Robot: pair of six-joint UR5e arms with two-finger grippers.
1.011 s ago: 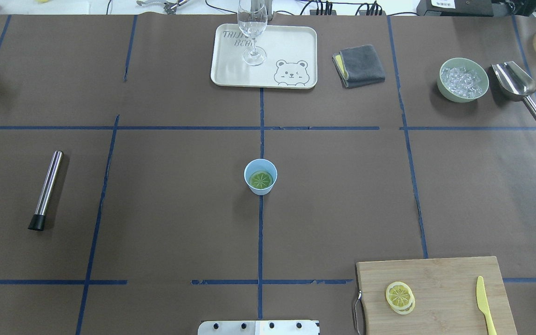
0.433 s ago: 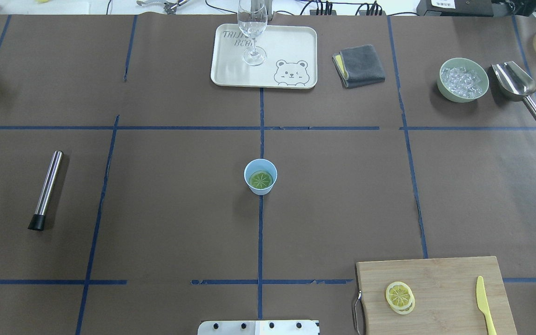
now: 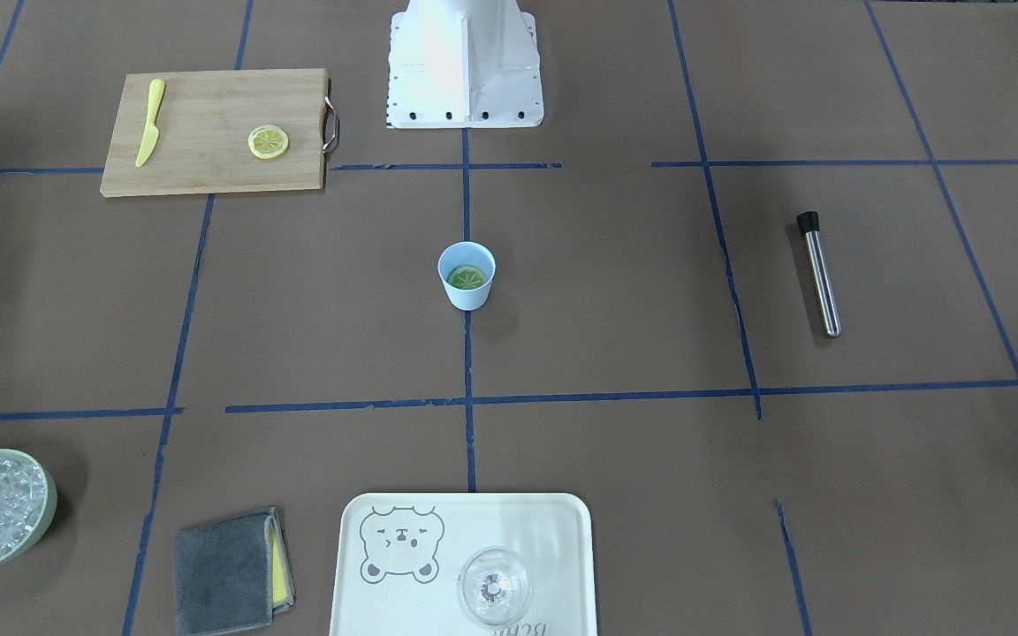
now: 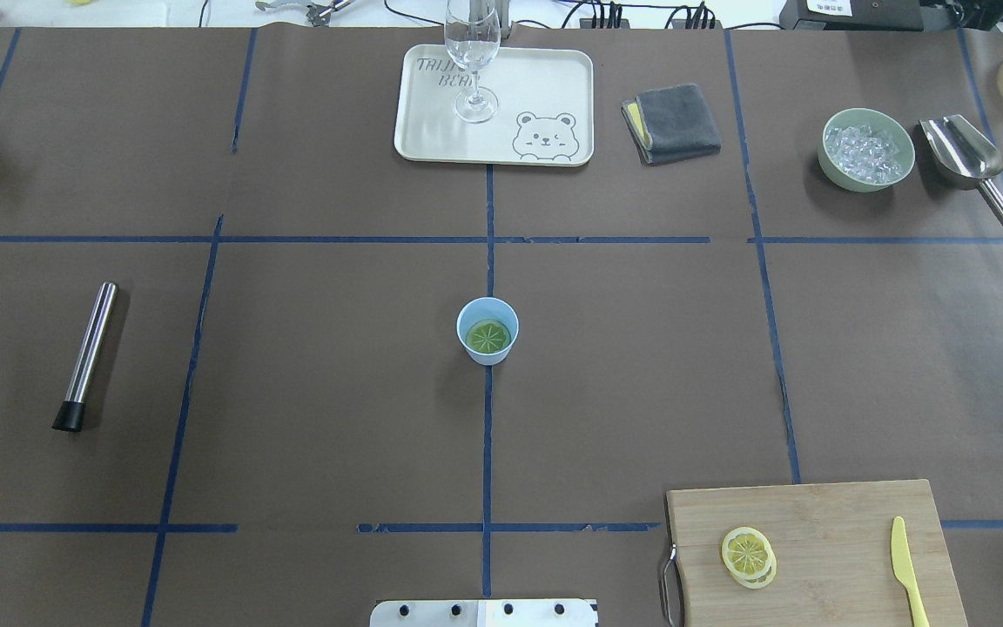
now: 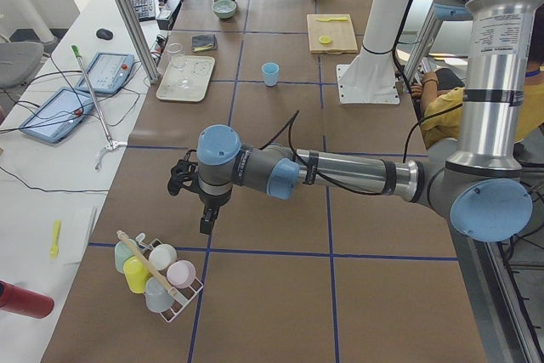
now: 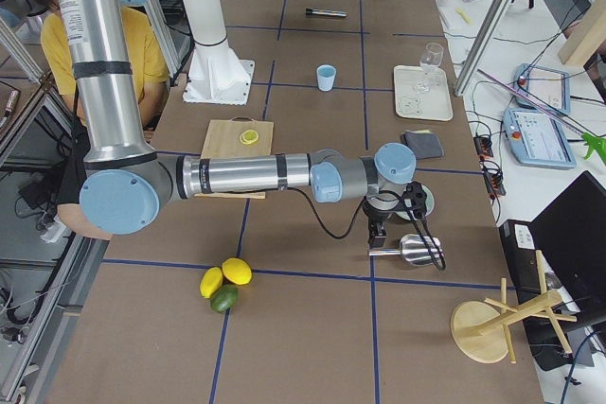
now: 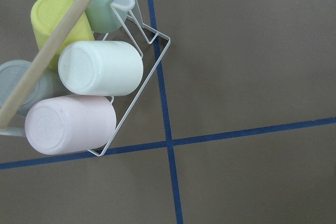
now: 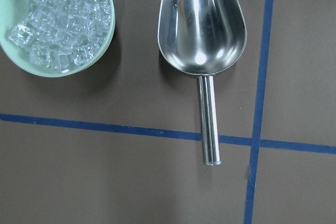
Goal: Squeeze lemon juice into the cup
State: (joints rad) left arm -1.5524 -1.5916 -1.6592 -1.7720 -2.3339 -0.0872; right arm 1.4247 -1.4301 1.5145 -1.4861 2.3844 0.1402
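The pale-blue cup (image 4: 488,329) stands at the table's middle, also in the front view (image 3: 467,276), with a greenish round slice (image 4: 488,336) lying in its bottom. Two stacked lemon slices (image 4: 748,556) lie on the wooden cutting board (image 4: 824,522) at the near right. My left gripper (image 5: 205,220) hangs over the table's left end beside a cup rack (image 5: 157,274); I cannot tell if it is open. My right gripper (image 6: 377,232) hangs over the metal scoop (image 6: 407,251) at the right end; I cannot tell its state either. Neither wrist view shows fingers.
A green bowl of ice (image 8: 58,22) sits next to the scoop (image 8: 202,24). A tray (image 4: 545,87) with a clear glass (image 4: 472,52), a grey cloth (image 4: 672,122), a steel muddler (image 4: 88,353) and a yellow knife (image 4: 909,570) lie around. Whole fruits (image 6: 225,283) lie at the right end.
A small dark part has come into the overhead view at its right edge, by the scoop. Nothing on the table has moved.
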